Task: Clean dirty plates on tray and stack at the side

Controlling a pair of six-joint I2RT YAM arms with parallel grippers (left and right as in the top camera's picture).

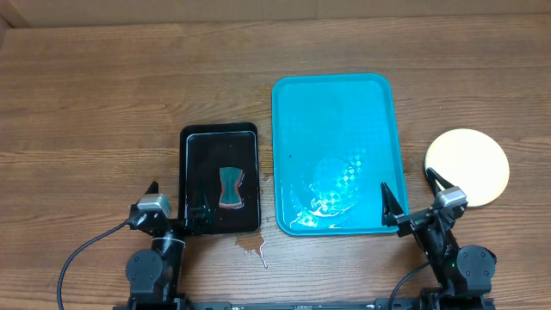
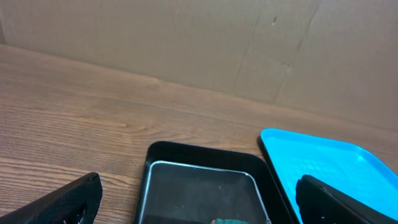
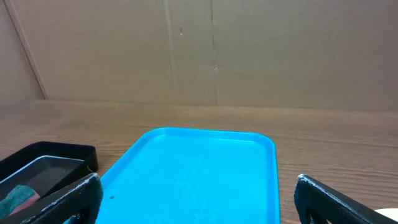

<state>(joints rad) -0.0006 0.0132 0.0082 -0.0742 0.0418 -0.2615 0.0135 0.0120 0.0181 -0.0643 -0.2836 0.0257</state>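
Note:
The turquoise tray [image 1: 288,103] lies in the middle of the table with no plates on it, only wet streaks near its front edge. It also shows in the right wrist view [image 3: 199,174] and at the right of the left wrist view [image 2: 329,162]. The pale plates [image 1: 467,165] sit as one round disc on the table right of the tray; how many are stacked cannot be told. A sliver shows in the right wrist view [image 3: 388,214]. My left gripper [image 1: 170,202] is open and empty at the black tray's front left. My right gripper [image 1: 411,196] is open and empty between tray and plates.
A smaller black tray [image 1: 191,138] lies left of the turquoise one, holding a teal and red sponge [image 1: 230,187]. It also shows in the left wrist view [image 2: 163,152]. Small water drops [image 1: 255,249] lie on the wood in front.

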